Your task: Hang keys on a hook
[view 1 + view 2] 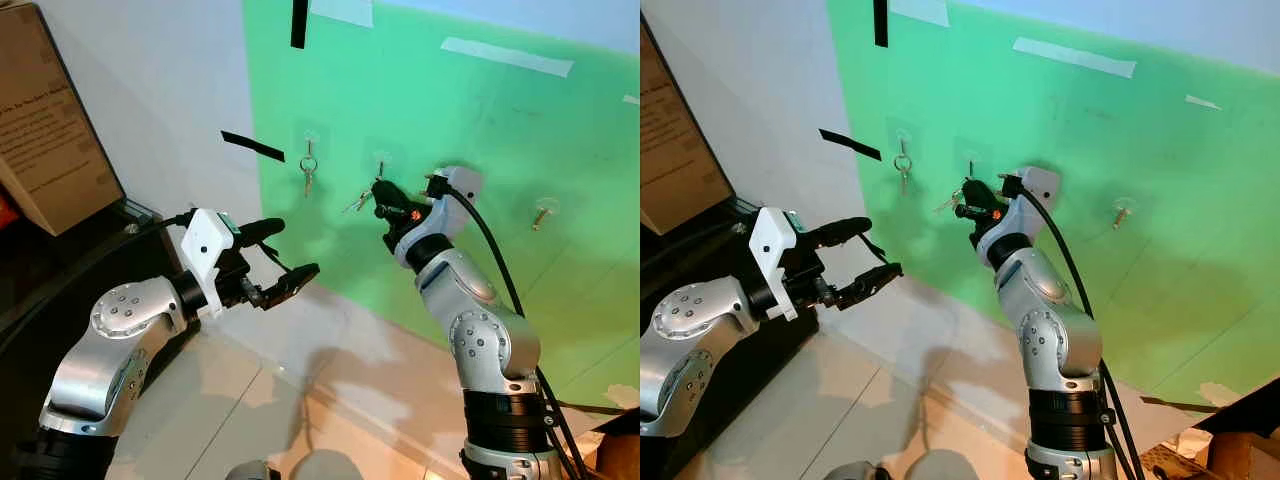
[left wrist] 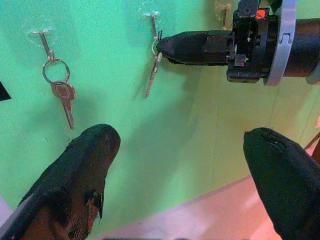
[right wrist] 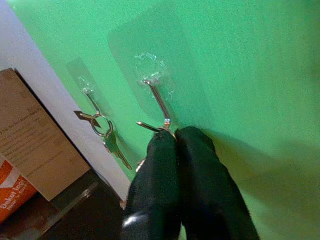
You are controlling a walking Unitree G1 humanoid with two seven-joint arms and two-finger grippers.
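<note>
Right wrist view: right end effector [image 3: 170, 137] pinching the keys [image 2: 153, 75] by the thin wire ring, right at the tip of the middle hook [image 3: 159, 102]. Could slip off on release if not past the upturned tip (slick metal). Left end effector [image 1: 285, 255] spread, idle, near left. Another keyring [image 1: 308, 168] already hung.

Shiny metal keys [image 2: 64, 95], metal hook on clear plastic pad [image 3: 156, 95], matt green wall [image 1: 520, 200].

Cardboard box [image 3: 35, 150]: printed lines too small to read; orange patch lettering illegible.
</note>
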